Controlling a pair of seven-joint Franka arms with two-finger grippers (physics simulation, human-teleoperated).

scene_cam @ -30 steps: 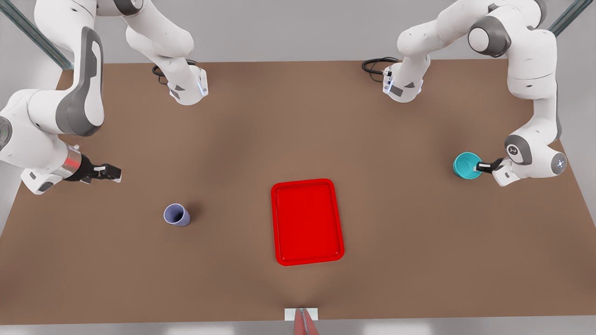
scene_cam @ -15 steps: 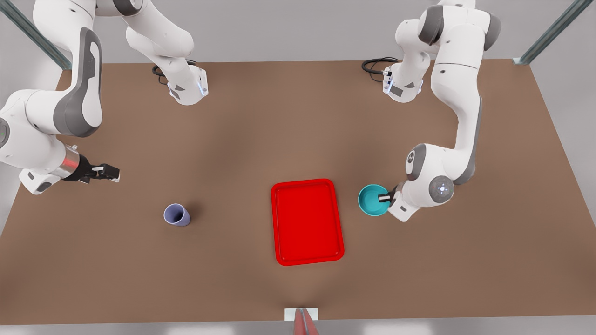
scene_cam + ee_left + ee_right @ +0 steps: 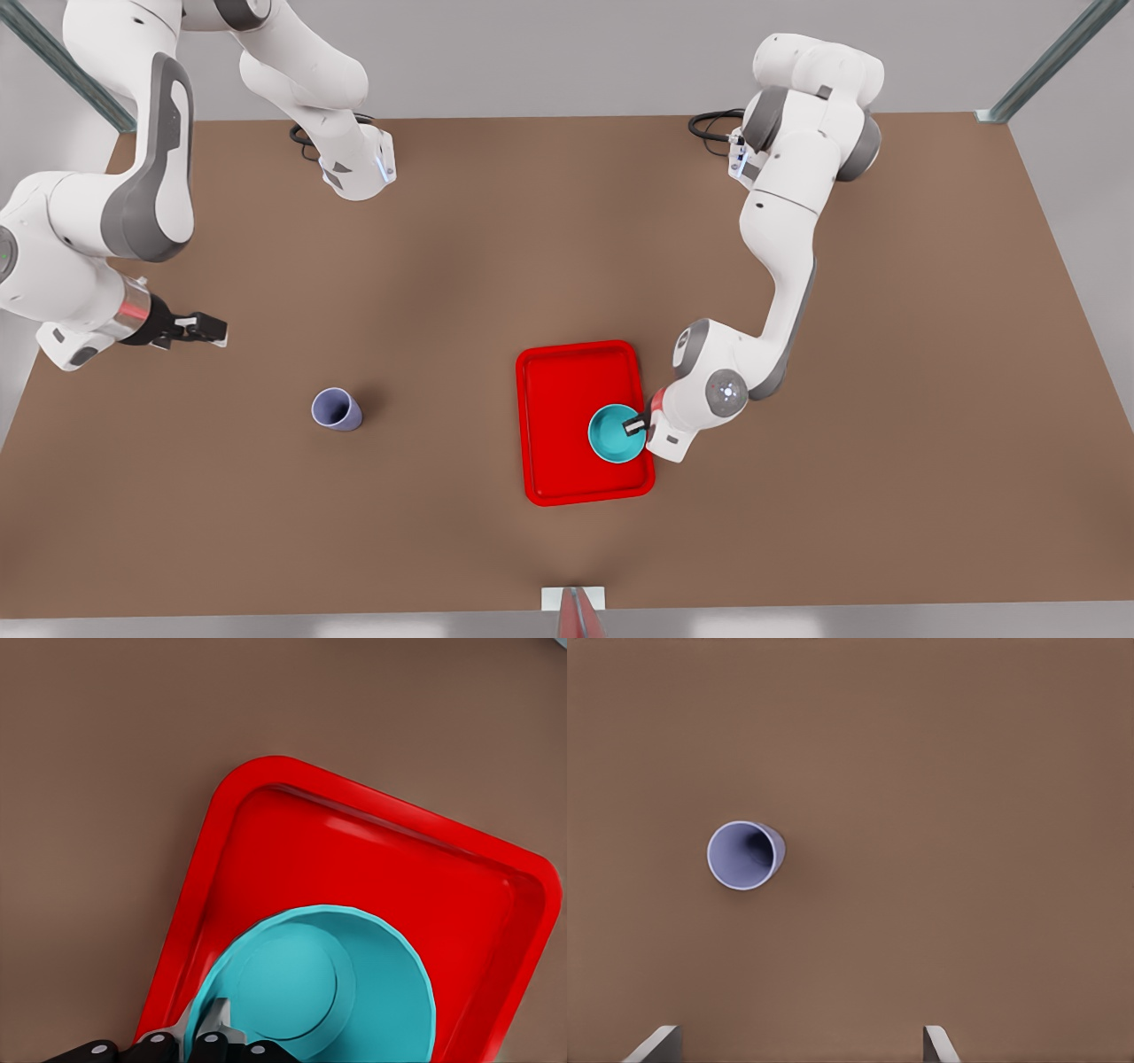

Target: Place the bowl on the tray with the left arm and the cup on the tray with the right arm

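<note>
A white jointed arm with grey joint covers reaches from the far edge of the brown bench, elbow bent, wrist low over the tray. Its left pincer grasps the bowl by the rim, one finger inside and one outside. The bowl is teal, round, shallow and smooth, and sits over the tray, by the long side nearest that arm; whether it touches the tray floor cannot be told. The tray is glossy red, flat, rectangular, with rounded corners and a low rim.

At the front view's left, the other arm waits, folded, its forearm level above the bench. Its right pincer is released, fingers apart. The cup, a plain lavender tapered tumbler, stands upright on the bench, well apart from the tray and that pincer.
</note>
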